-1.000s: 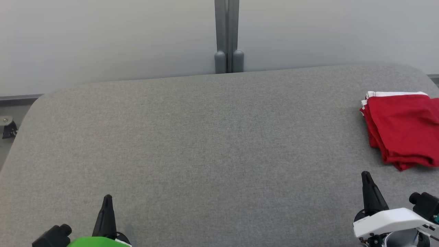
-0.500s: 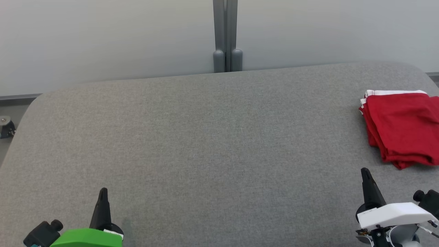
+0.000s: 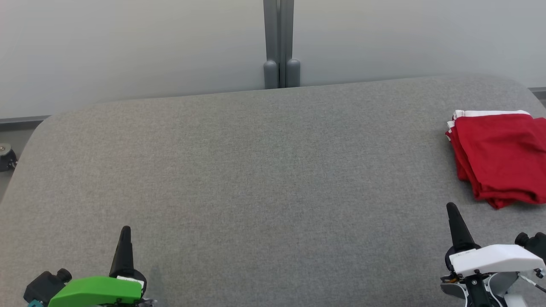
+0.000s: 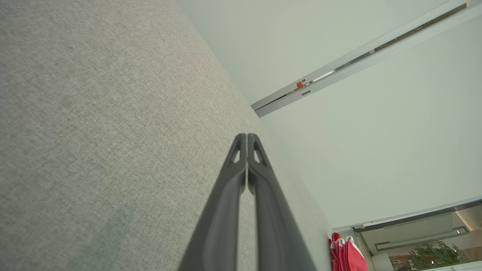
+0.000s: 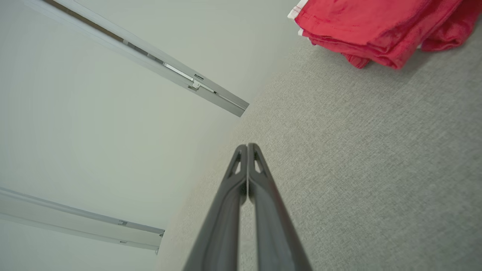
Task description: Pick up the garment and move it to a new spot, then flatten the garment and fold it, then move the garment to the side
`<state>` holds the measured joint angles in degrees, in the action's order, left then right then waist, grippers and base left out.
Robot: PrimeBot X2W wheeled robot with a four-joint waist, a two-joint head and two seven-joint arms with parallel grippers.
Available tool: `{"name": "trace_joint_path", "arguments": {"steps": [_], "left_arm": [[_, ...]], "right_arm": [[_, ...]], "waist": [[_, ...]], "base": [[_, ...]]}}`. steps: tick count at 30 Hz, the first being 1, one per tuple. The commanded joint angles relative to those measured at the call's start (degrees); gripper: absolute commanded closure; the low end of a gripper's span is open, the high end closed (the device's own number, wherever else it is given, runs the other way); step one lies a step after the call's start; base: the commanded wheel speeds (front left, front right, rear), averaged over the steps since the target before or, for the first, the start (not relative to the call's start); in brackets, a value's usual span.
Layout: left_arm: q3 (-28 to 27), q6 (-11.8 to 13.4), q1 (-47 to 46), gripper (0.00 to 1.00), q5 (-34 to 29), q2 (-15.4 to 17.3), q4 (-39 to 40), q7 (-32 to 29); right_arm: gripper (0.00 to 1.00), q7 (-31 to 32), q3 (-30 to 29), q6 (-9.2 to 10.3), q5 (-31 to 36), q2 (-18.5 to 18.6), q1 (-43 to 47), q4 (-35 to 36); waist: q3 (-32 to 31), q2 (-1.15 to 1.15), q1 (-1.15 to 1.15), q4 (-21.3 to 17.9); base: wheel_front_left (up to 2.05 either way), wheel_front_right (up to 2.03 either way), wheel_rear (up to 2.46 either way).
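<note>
While the left claw [image 3: 125, 231] and right claw [image 3: 451, 209] sit clenched and empty, a folded red garment [image 3: 499, 157] lies at the table's [image 3: 256, 170] right edge.
Soft, light, floppy cloth — likely to sag apart; pinch all layers at the near corner.

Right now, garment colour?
Red with a white edge band; the garment shows best in the head view.

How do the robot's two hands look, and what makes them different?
Both have two long, dark, tapering fingers with small slots near the tips. The left hand carries a green cover, the right hand a white cover.
</note>
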<state>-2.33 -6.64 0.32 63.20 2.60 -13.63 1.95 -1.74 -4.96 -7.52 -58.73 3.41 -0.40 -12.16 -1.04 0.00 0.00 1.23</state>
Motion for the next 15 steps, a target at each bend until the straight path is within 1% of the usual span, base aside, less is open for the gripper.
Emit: {"name": "trace_joint_path", "arguments": {"steps": [1, 15], "left_arm": [[-0.5, -0.4, -1.7, 1.0, 1.5, 0.4, 0.3, -0.4], [-1.5, -0.5, -3.1, 1.0, 8.8, 0.5, 0.1, -2.5]], "right_arm": [[1.0, 0.4, -0.3, 0.02, -1.7, 0.1, -1.4, 0.3], [1.0, 2.5, -0.7, 0.02, -10.1, 0.0, -2.7, -0.3]], "waist": [[0.0, 0.0, 0.0, 0.0], [0.3, 0.0, 0.0, -0.3]], "base": [[0.0, 0.0, 0.0], [0.0, 0.0, 0.0]]}}
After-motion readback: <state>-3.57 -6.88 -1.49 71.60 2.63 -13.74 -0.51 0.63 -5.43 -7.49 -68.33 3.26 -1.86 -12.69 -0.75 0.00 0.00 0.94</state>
